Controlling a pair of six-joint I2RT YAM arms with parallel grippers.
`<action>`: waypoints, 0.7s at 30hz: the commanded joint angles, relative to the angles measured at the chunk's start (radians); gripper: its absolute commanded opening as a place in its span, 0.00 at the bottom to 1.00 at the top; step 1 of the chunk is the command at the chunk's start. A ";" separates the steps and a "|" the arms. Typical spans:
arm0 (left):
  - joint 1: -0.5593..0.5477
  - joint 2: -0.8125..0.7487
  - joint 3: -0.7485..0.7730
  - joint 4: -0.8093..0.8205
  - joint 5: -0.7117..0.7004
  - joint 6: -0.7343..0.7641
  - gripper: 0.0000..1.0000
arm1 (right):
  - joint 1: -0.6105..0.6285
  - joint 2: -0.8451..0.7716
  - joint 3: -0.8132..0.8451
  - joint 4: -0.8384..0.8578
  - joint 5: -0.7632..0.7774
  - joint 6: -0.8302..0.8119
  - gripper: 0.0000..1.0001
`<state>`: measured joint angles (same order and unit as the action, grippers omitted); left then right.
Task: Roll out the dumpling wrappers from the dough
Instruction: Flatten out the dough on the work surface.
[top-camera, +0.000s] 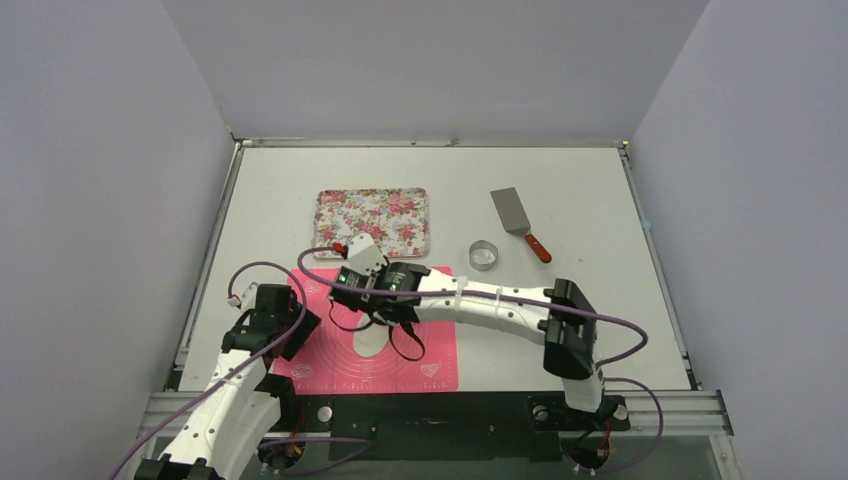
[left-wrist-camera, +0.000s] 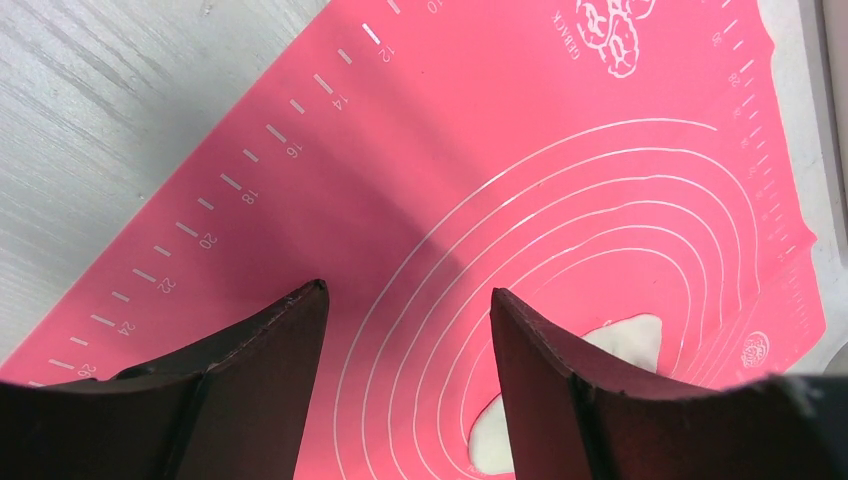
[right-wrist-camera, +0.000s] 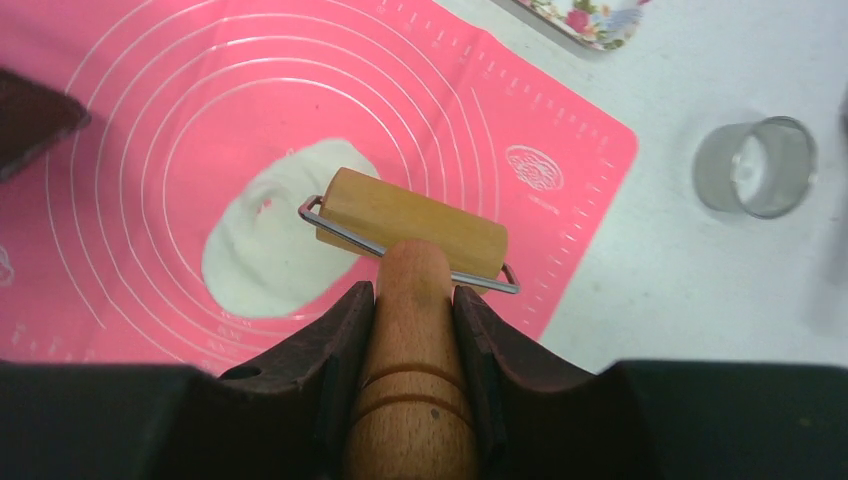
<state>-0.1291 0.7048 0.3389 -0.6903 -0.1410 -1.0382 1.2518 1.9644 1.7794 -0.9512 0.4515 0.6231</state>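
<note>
Right fingers (right-wrist-camera: 335, 350) pinch the wooden roller (right-wrist-camera: 410, 225), resting on flattened white dough (right-wrist-camera: 265, 245) mid-frame; left fingers (left-wrist-camera: 270, 340) spread above the pink mat (left-wrist-camera: 480, 120).

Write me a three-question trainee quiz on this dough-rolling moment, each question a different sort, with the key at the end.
1. Multiple choice: what does the right tool hold?
A) a whisk
B) a rolling pin
C) a knife
2. True or false: the left tool is open and holds nothing.
3. Fill in the blank: the white dough lies on a pink ____.

Key:
1. B
2. True
3. mat
</note>
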 joint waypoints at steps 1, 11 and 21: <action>0.008 0.002 0.022 0.043 -0.009 -0.008 0.59 | 0.153 -0.182 -0.114 0.031 0.299 0.039 0.00; 0.007 -0.001 -0.015 0.073 0.010 -0.024 0.59 | 0.283 -0.165 -0.259 0.292 0.468 0.115 0.00; 0.005 -0.001 -0.024 0.053 -0.009 -0.003 0.59 | 0.296 -0.056 -0.393 0.425 0.368 0.168 0.00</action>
<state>-0.1291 0.7044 0.3286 -0.6598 -0.1406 -1.0431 1.5475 1.9057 1.4250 -0.6365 0.8715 0.7712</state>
